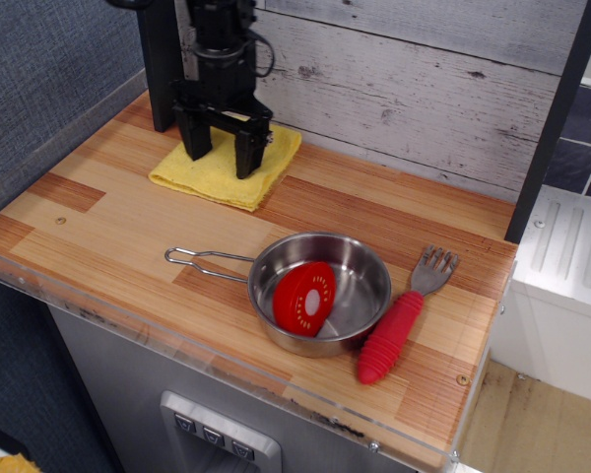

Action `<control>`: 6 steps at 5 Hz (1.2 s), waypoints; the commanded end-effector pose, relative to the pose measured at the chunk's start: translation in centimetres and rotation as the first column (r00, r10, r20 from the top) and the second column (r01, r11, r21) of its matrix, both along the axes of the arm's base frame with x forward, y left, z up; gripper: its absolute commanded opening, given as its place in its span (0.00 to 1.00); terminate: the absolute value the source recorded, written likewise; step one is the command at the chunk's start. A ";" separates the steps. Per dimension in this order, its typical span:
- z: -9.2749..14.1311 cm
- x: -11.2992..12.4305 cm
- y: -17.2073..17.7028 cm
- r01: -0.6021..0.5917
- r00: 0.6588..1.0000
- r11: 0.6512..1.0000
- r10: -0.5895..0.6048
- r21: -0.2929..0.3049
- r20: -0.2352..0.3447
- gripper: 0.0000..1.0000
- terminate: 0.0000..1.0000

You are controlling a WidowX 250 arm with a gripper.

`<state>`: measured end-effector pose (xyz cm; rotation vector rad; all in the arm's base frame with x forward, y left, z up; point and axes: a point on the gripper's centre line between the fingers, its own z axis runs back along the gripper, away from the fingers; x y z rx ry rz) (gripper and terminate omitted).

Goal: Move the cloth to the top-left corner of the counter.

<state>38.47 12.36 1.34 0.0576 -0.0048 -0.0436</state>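
Note:
The yellow cloth lies flat on the wood-pattern counter near its back left, beside the black post. My gripper stands upright over the cloth. Its two black fingers are spread wide, and their tips rest on the cloth's top, one near the left edge and one near the middle. The fingers hide the part of the cloth under them. No fabric is pinched.
A black post stands at the back left corner, just left of my gripper. A steel pan holding a red disc sits at front centre. A red-handled fork lies to its right. A white ribbed surface adjoins the counter on the right.

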 end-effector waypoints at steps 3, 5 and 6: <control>7.3 1.7 -1.1 0.024 0.982 0.995 -0.005 -0.100 0.188 1.00 0.00; 11.4 -0.8 -2.0 0.051 0.972 0.996 -0.034 -0.068 0.233 1.00 0.00; 11.9 -3.5 -3.0 0.051 0.977 0.998 -0.042 -0.033 0.210 1.00 0.00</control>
